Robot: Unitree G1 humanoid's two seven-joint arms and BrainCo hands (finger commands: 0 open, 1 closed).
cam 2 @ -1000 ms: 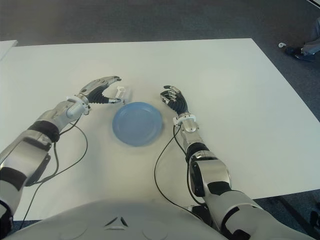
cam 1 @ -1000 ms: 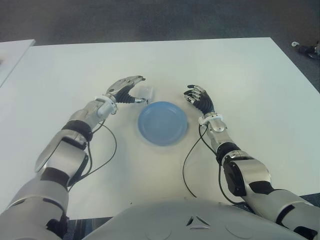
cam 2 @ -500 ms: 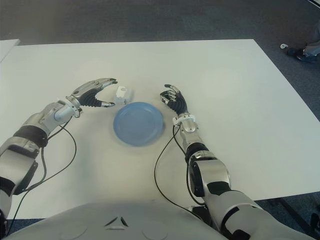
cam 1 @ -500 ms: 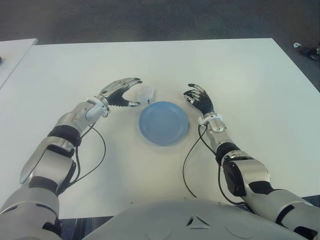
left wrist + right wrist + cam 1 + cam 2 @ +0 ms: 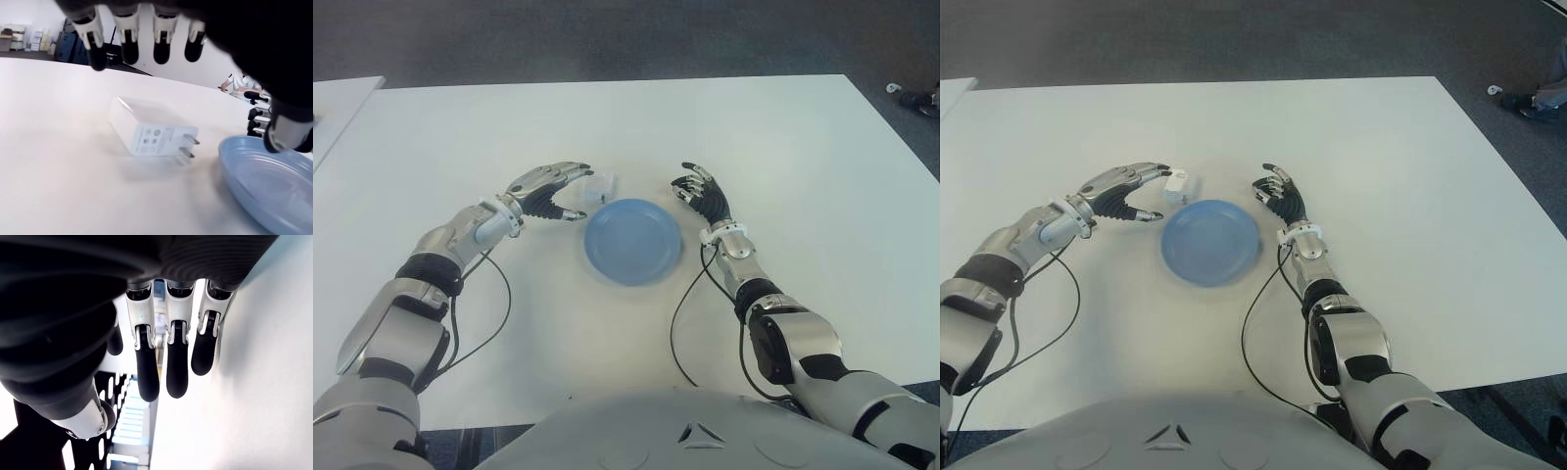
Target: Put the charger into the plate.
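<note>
The blue plate [image 5: 633, 240] sits empty on the white bench [image 5: 783, 147]. On its right the right hand [image 5: 703, 199] hovers idle, fingers loosely curled around nothing. Left of the plate, the left hand [image 5: 546, 189] is spread open, empty. The charger [image 5: 149, 132] lies just beyond the plate's far-left rim, prongs toward it. Best to close across its broad sides, then lift over the rim.

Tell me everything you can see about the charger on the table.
The charger is a small white block, plastic by its look, with two metal prongs on one end and grey markings on that face. It lies flat on the white table, prongs pointing toward the blue plate, close beside its rim but not in it. The left robot hand hovers open over it, fingers spread, touching nothing. The right robot hand shows on the plate's other side.
</note>
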